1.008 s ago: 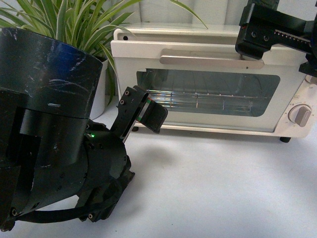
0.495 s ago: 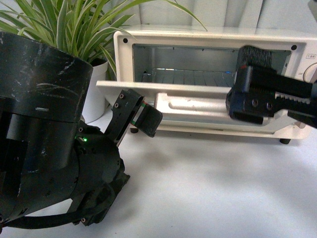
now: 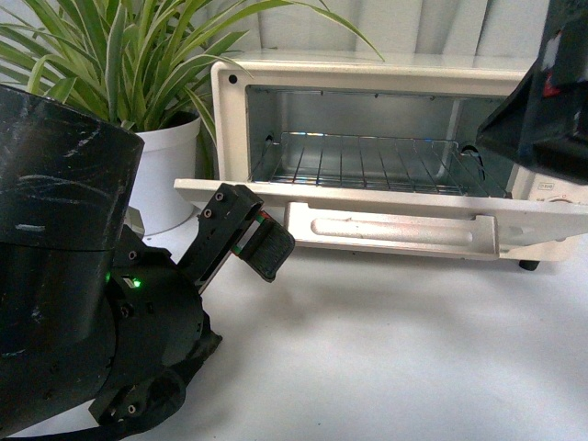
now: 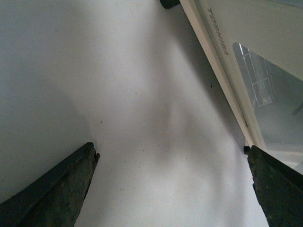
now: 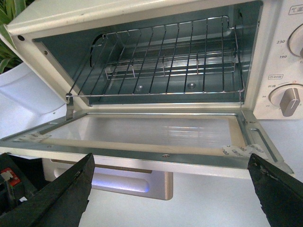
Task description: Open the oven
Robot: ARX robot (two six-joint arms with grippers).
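Since half a second ago, the right gripper (image 5: 170, 160) has been lifted away from the door (image 5: 142, 130) to the upper right of the front view, and the door has been lowered further, now lying almost flat. The right gripper is held wide with nothing between its fingers. The left gripper (image 4: 170, 150) is likewise spread wide and empty above the white surface (image 3: 386, 349), just beside the door's left corner.

The oven (image 3: 386, 64) is seen as a cream-white box at the back of the surface, beside a potted plant (image 3: 119, 55). Its long axis is laid across the robot's view, and its mouth is turned toward the robot. A shiny metal interior and a wire rack (image 5: 161, 61) are exposed. The bar handle (image 3: 395, 230) is carried under the door's front edge.

In the front view the oven's right end is hidden by the right gripper. One knob (image 5: 289, 99) is shown whole in the right wrist view, and a second is cut off at the edge.
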